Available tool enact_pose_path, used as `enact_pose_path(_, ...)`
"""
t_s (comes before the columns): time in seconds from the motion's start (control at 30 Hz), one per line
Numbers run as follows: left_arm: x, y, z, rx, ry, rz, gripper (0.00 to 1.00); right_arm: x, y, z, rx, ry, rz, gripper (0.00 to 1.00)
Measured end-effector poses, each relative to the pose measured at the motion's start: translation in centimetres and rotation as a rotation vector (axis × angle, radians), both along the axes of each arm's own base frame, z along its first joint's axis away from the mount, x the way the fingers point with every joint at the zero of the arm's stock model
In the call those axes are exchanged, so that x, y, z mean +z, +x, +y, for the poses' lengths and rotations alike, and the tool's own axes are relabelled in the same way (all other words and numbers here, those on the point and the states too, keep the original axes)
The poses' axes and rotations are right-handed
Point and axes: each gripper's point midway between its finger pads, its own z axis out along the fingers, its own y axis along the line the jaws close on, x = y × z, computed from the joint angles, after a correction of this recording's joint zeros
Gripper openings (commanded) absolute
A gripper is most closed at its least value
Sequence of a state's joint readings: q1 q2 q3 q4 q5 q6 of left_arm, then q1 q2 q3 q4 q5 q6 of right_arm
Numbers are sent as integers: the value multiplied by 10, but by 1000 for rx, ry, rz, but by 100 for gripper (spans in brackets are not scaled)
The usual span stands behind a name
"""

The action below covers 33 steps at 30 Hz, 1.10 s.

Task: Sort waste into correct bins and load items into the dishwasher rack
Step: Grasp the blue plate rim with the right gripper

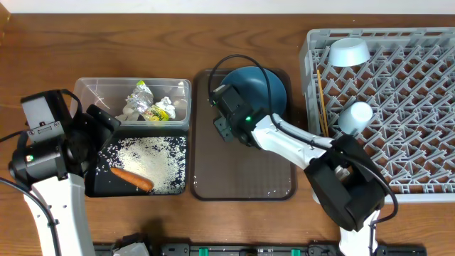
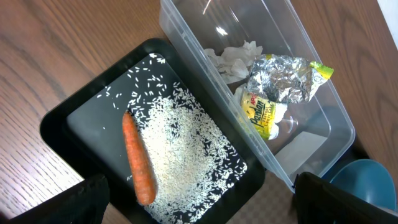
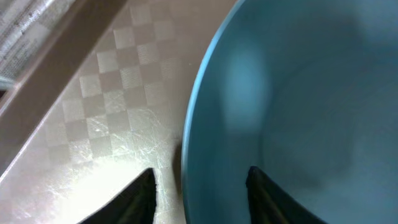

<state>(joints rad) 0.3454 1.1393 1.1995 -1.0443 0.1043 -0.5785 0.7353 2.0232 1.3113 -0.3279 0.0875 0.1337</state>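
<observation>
wooden table; dark blue plate (image 1: 270,82) smooth, on brown tray (image 1: 242,174); right claw (image 3: 199,188) partly open astride its rim; left claw (image 2: 200,202) wide.

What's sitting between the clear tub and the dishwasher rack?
In the overhead view, the brown serving tray lies between them, with the dark blue plate on its far end and the right gripper at the plate's rim.

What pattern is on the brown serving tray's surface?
Brown tray: faint checkerboard texture, clearest in right wrist view.
</observation>
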Motion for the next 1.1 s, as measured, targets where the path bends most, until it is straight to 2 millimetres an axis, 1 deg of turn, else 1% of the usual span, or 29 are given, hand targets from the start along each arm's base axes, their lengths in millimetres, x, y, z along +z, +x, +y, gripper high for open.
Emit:
enact_pose_path(0.13, 0, 0, 0, 0, 0, 0, 97, 0, 0, 0, -3, 2, 1, 34)
enact_pose_path(0.33, 0, 0, 0, 0, 0, 0, 97, 1, 2, 2, -7, 11, -6, 23)
enact_pose_path(0.43, 0, 0, 0, 0, 0, 0, 97, 1, 2, 2, -6, 11, -6, 19)
enact_pose_path(0.5, 0, 0, 0, 0, 0, 0, 97, 1, 2, 2, -4, 10, -7, 13)
enact_pose_path(0.53, 0, 0, 0, 0, 0, 0, 97, 1, 2, 2, -3, 9, -6, 8)
enact_pose_path(0.6, 0, 0, 0, 0, 0, 0, 97, 2, 2, 2, 4, 7, -10, 2)
enact_pose_path(0.83, 0, 0, 0, 0, 0, 0, 97, 4, 5, -2, -8, -12, -31, 1)
enact_pose_path(0.93, 0, 0, 0, 0, 0, 0, 97, 7, 6, -2, -8, -8, -36, 1)
enact_pose_path(1.0, 0, 0, 0, 0, 0, 0, 97, 14, 5, 0, -3, 10, -40, 1)
enact_pose_path(1.1, 0, 0, 0, 0, 0, 0, 97, 34, 1, 9, 27, 73, -38, 1)
